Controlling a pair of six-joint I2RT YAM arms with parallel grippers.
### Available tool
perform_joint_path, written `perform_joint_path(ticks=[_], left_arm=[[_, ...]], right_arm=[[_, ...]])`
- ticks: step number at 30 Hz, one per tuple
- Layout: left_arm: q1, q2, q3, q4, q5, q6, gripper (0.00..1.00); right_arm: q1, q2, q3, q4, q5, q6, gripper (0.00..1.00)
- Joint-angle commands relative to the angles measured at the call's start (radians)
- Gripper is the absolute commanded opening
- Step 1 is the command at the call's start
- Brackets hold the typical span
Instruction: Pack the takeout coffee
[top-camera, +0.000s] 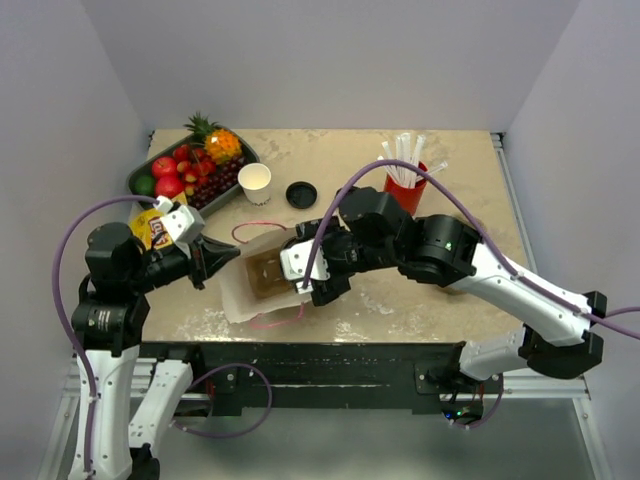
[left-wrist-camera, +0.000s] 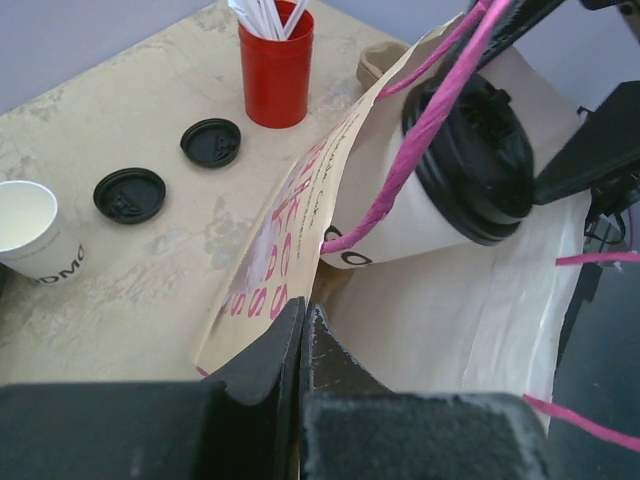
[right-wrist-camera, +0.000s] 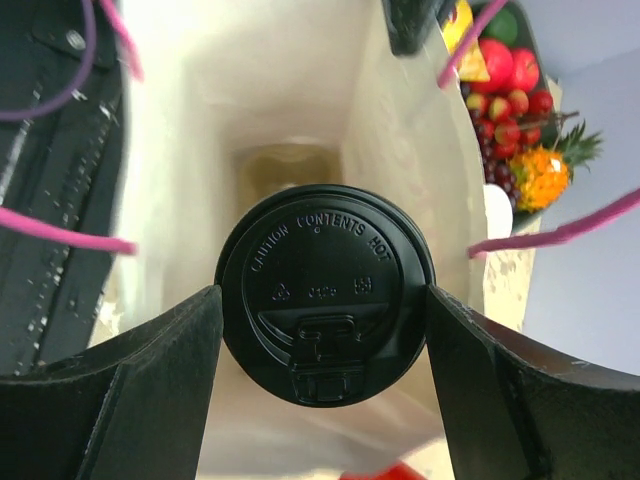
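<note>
Right gripper (right-wrist-camera: 322, 300) has the coffee (left-wrist-camera: 440, 200): white cup, black lid (right-wrist-camera: 325, 285) on, jaws spread wide and clamped against the sides of the lid. The coffee sits tilted in the mouth of the bag (top-camera: 245, 295), which lies open on the near-middle of the desk (top-camera: 350, 160). Left gripper (left-wrist-camera: 303, 325) has its jaws pressed together, pinching the bag's left edge. Further back there's an empty cup (top-camera: 254, 182), loose lids (left-wrist-camera: 129, 194), a red cup of straws (top-camera: 405, 185), and a fruit tray (top-camera: 135, 178) far left.
</note>
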Motion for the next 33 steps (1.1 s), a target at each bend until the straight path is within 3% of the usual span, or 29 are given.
perform_joint_path(ticks=[1, 7, 16, 26, 33], left_arm=[[0.007, -0.044, -0.059, 0.022, 0.072, -0.088, 0.00], [0.007, -0.044, -0.069, 0.048, 0.012, -0.215, 0.00], [0.013, -0.044, -0.086, 0.088, -0.166, -0.281, 0.00], [0.023, -0.062, -0.069, 0.100, -0.183, -0.340, 0.00], [0.023, -0.147, -0.109, 0.094, -0.108, -0.297, 0.00]], right_arm=[[0.045, 0.022, -0.047, 0.082, 0.154, -0.058, 0.00], [0.121, 0.082, -0.042, 0.116, 0.320, -0.124, 0.00], [0.150, 0.108, -0.018, 0.038, 0.322, -0.150, 0.00], [0.193, 0.147, 0.049, -0.080, 0.297, -0.101, 0.00], [0.192, 0.154, -0.035, -0.008, 0.386, 0.006, 0.00]])
